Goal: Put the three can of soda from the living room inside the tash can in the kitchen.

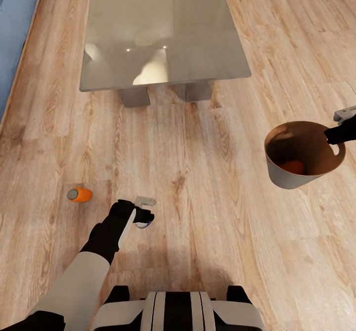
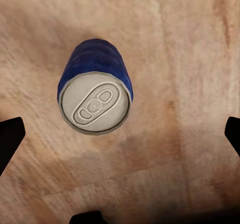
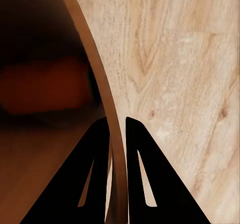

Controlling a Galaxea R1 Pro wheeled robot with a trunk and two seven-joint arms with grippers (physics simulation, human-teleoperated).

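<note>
A dark blue can of soda (image 2: 95, 96) stands upright on the wood floor, its grey top facing the left wrist camera. My left gripper (image 2: 120, 136) hangs over it, open, with its fingertips (image 2: 11, 136) wide on either side and not touching it. In the head view the blue can (image 1: 142, 225) peeks out under the left gripper (image 1: 142, 213). An orange can (image 1: 79, 194) lies on its side on the floor further left. My right gripper (image 3: 116, 121) is shut on the rim of the tash can (image 1: 296, 175), held above the floor at the right. Another orange can (image 1: 292, 167) lies inside it.
The low glass-topped coffee table (image 1: 163, 29) stands ahead on two pale blocks. The light blue sofa (image 1: 12, 29) runs along the left edge. Light wood floor (image 1: 207, 173) stretches between the table and my base (image 1: 178, 311).
</note>
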